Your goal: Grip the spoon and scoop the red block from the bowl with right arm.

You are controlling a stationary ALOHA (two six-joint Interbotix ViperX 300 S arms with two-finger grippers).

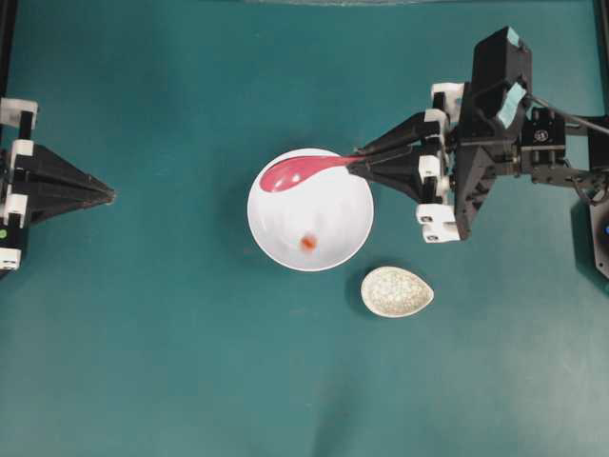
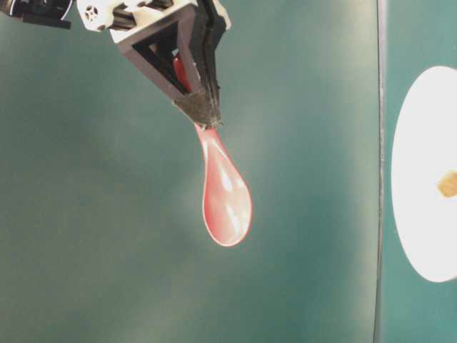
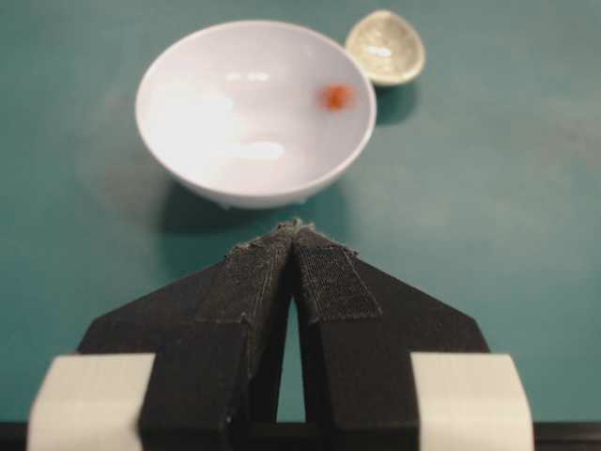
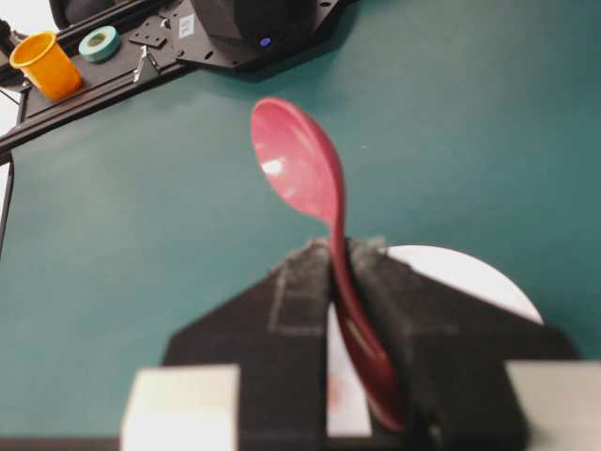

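My right gripper (image 1: 354, 163) is shut on the handle of the pink-red spoon (image 1: 290, 173). The spoon is held in the air, its scoop over the far-left rim of the white bowl (image 1: 343, 214). In the table-level view the spoon (image 2: 226, 193) hangs from the closed fingertips (image 2: 202, 111), clear of the table. The right wrist view has the handle (image 4: 352, 310) clamped between the pads, and the bowl (image 4: 470, 272) lies below. The tiny red block (image 1: 308, 244) rests inside the bowl near its front. My left gripper (image 3: 295, 230) is shut and empty at the left edge.
A small speckled egg-shaped dish (image 1: 396, 290) lies right of the bowl's front. An orange cup (image 4: 44, 64) and a tape roll (image 4: 99, 42) sit on the black frame beyond the table. The left arm (image 1: 48, 186) rests at the left side.
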